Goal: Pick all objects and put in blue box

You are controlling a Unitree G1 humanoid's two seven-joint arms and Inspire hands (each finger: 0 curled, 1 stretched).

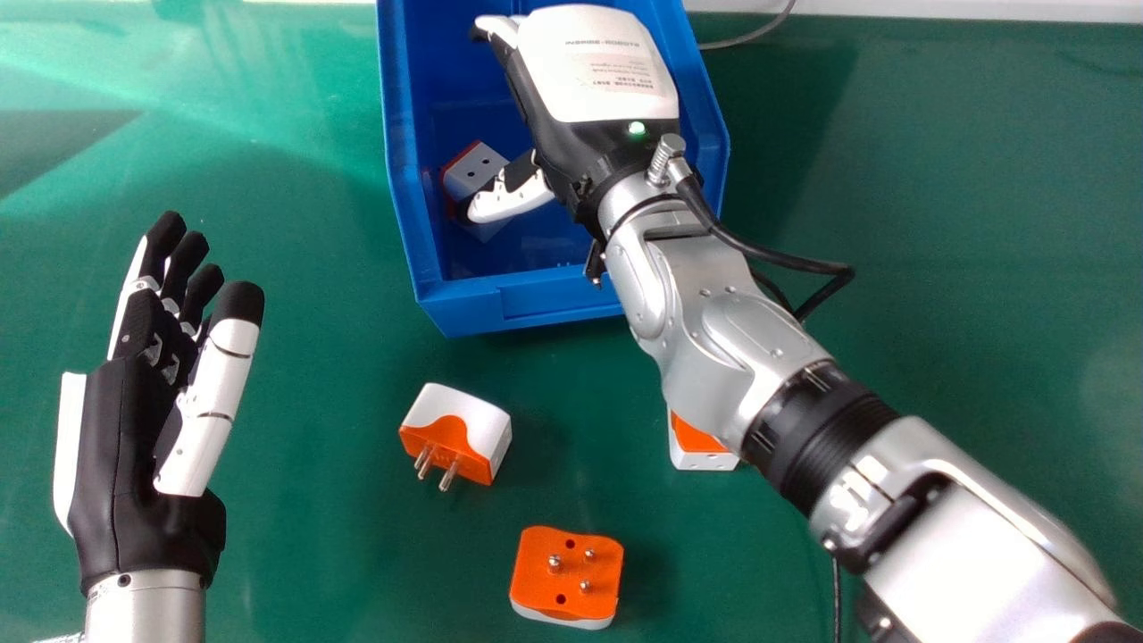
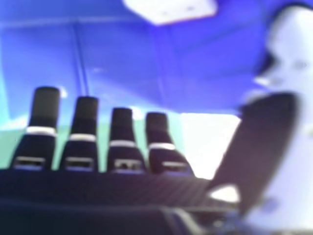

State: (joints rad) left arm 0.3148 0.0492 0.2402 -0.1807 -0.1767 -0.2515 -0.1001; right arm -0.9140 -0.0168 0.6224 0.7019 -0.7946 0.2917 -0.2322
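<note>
Silver forearm foremost, right hand and left hand are wide and empty; blue box holds at least one adapter, three plugs await collection from the counter.

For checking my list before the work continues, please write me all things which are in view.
Blue box: one, blue, on the table
Plug adapters on table: three, orange and white; left, nearest, partly under right forearm
Adapter in box: at least one, white and red-orange, partly hidden
Table: one, green
Cables: grey behind box; black at right wrist
Left hand: one, black and white, over table's left
Right hand: one, black and white, over box
Forearms: two, silver
</note>
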